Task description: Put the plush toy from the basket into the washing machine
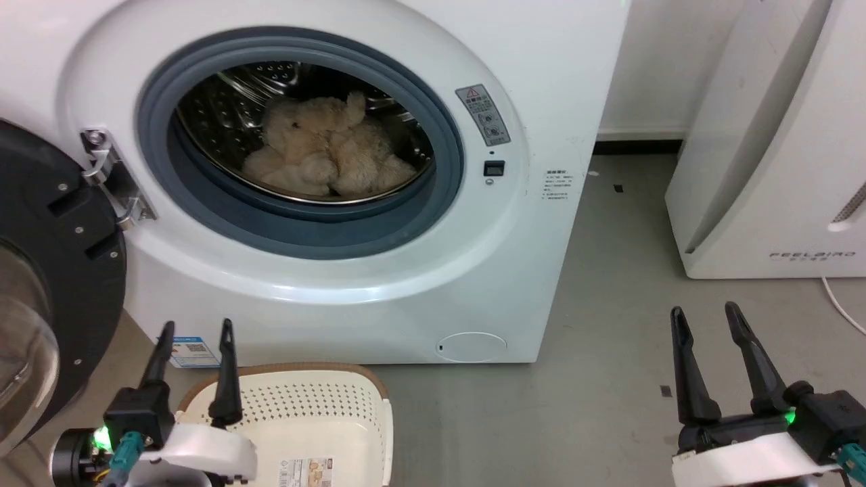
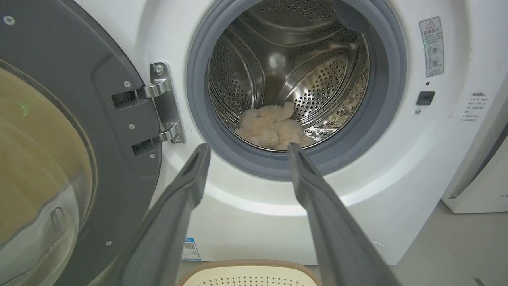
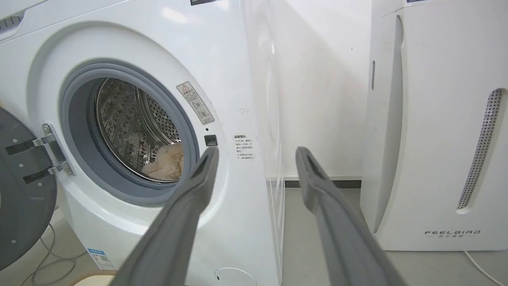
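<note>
The beige plush toy (image 1: 325, 145) lies inside the shiny steel drum of the white washing machine (image 1: 406, 270), whose black-framed glass door (image 1: 47, 270) hangs open at the left. The left wrist view also has the plush toy (image 2: 272, 129) low in the drum; a piece of the plush toy (image 3: 168, 163) shows in the right wrist view. The cream basket (image 1: 318, 419) stands on the floor before the washer, with nothing in the part I see. My left gripper (image 1: 195, 331) hovers open over the basket's left rim. My right gripper (image 1: 705, 316) is open above the bare floor at the lower right.
A white slanted appliance marked FEELBIRD (image 1: 778, 155) stands at the right, with a white cable (image 1: 842, 304) beside it. Grey floor (image 1: 609, 284) lies between it and the washer. Loose cables (image 3: 43, 258) lie under the open door.
</note>
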Controlling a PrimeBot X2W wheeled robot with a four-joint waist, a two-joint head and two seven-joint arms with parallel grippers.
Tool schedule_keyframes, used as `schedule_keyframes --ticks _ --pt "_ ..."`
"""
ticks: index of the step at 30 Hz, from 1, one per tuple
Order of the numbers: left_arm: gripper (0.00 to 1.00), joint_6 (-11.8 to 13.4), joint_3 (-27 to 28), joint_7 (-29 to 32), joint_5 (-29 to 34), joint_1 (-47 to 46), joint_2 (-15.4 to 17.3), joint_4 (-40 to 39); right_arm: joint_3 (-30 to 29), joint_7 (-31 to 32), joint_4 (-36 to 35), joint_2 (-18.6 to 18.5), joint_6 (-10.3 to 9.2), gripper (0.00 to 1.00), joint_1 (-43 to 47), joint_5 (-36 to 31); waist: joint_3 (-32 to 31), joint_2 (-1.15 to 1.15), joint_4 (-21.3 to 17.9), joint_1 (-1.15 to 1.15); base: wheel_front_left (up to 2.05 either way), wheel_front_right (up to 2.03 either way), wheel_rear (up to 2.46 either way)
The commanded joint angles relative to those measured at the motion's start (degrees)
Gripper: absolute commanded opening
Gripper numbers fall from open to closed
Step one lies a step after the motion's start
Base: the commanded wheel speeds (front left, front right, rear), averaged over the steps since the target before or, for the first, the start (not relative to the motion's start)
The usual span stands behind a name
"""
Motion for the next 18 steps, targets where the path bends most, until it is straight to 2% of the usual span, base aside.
schedule_keyframes --ticks 1,5,6,18 --pt "1.0 -0.82 -0.3 -0.25 0.61 1.11 0.09 -0.46 -0.25 -0.24 -0.3 -0.03 -0.04 1.0 1.16 -0.39 -0.74 0.0 0.81 0.02 0.0 0.0 0.0" --pt "1.0 -1.57 -0.87 -0.25 1.45 2.09 -0.08 -0.92 -1.09 -0.24 0.11 -0.03 -0.04 1.0 2.18 -0.41 -1.17 0.0 1.62 0.02 0.0 0.0 0.0" --pt "0.0 -1.64 -1.0 -0.25 1.6 2.33 -0.17 -1.03 -1.2 -0.24 0.23 -0.03 -0.04 0.0 2.32 -0.39 -1.19 0.0 1.72 0.02 0.0 0.0 0.0" --pt "0.0 -1.2 -1.25 1.14 1.39 1.8 -0.29 -1.46 -0.97 1.09 0.17 -0.01 0.01 0.0 1.65 -0.74 -1.26 0.0 1.59 0.02 0.0 0.0 0.0"
